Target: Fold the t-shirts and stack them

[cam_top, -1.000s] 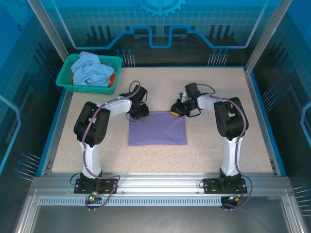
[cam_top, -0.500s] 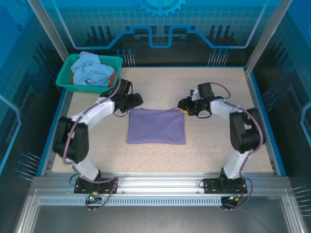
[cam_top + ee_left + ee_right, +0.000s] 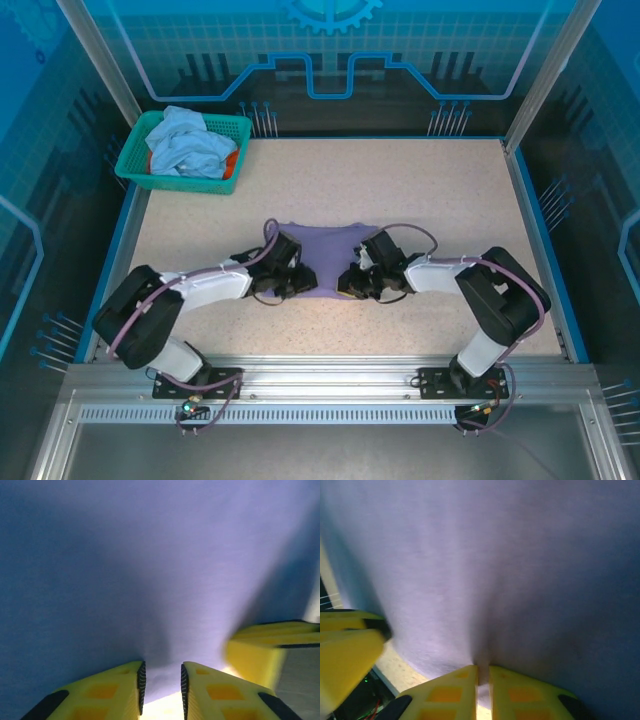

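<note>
1. Both arms are seen brought back from the far corners of the lavender t-shirt (image 3: 325, 243) to its near edge since a second ago. The jaws, parted on the way, are still a little open.
2. The left gripper (image 3: 161, 677) is part open above the near hem. No cloth is pinched between its ribbed pads (image 3: 141, 679), and a yellow finger of the other claw is seen just to its right.
3. The right gripper (image 3: 482, 674) is slightly open over the same hem, with the jaws almost touching and a crease of cloth seen between them. The two claws are set near each other, inside the width of the shirt.
4. Ahead of both claws the shirt is spread flat on the table (image 3: 450, 180) as a folded rectangle. Its far edge is left free.
5. The change is judged to mean that the grip for another fold is yet to be taken. The near edge can next be gripped, lifted and carried forward over the far half, provided both pinches are kept even so that the layers are not dragged askew.
6. Far beyond the left claw and off to its left, well apart, the teal basket (image 3: 134, 168) is seen. The light-blue t-shirt (image 3: 185, 140) and the orange t-shirt (image 3: 232, 165) are heaped in it, not yet folded, so most of the task is judged to remain.
</note>
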You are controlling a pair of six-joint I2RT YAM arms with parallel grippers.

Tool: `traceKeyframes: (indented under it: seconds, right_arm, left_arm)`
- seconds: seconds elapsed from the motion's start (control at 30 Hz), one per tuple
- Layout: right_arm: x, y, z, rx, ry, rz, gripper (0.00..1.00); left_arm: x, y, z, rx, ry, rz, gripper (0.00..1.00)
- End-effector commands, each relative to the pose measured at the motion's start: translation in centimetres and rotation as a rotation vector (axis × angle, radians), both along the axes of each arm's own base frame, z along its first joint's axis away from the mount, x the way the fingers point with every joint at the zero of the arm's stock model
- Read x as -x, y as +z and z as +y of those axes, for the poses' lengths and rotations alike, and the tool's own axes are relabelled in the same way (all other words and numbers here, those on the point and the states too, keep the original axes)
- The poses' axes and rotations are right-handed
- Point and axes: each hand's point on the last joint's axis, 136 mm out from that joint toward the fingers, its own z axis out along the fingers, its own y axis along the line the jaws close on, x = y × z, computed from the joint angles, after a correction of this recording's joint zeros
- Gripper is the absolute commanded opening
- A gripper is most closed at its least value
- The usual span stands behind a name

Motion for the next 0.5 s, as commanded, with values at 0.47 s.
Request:
traceKeyframes:
  seconds: [0.47]
  right_arm:
    - [0.6, 4.2, -4.9, 0.011, -0.077, -0.106, 0.26]
  left_arm:
    - [0.6, 7.7, 2.6, -0.056, 0.045, -0.193, 0.33]
